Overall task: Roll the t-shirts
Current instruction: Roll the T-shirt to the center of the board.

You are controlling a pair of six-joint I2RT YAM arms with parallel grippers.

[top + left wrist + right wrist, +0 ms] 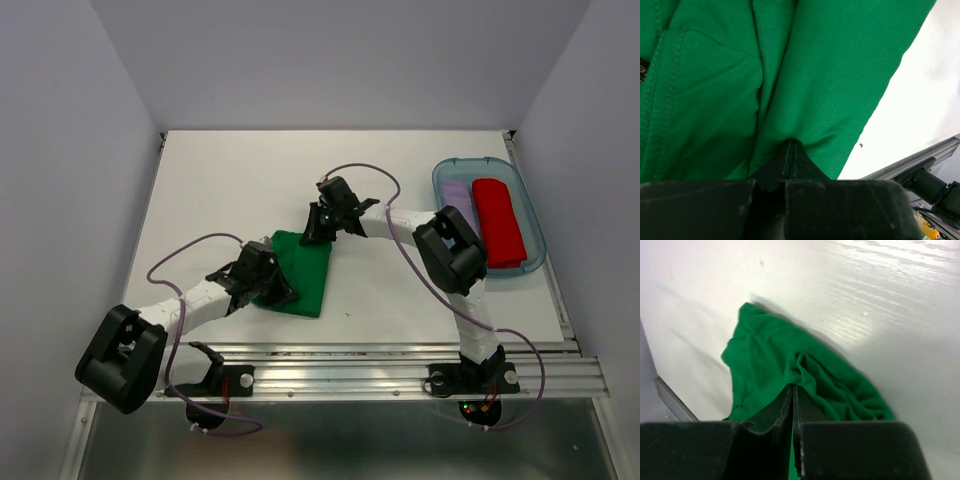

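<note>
The green t-shirt [300,270] lies as a folded slab on the surface [230,180], close to its near edge and a little left of the middle. The red t-shirt [497,220] and the lilac t-shirt [458,195] sit side by side, already bundled, in a blue-rimmed tray [440,175] by the right edge. The left claw [791,150] is pinched together on a tuck of green cloth at the shirt's near left side, with stitched hems and several layers bunched just ahead of it. The right claw [793,390] is likewise clamped on a ridge of the same shirt at its far corner, the fabric puckering up into the closed tips. This looks like the start of a fold or roll, with both ends of one side gripped. To do it well, the two claws should rise only slightly and travel together, so the held edge stays straight and lightly taut rather than sagging between them. The main risk appears to be a shallow pinch that catches only the top layer and lets the lower folds slide out. Turning the edge over onto the body of the shirt in a tight first wrap, low to the surface, should give a firm core for the roll.
</note>
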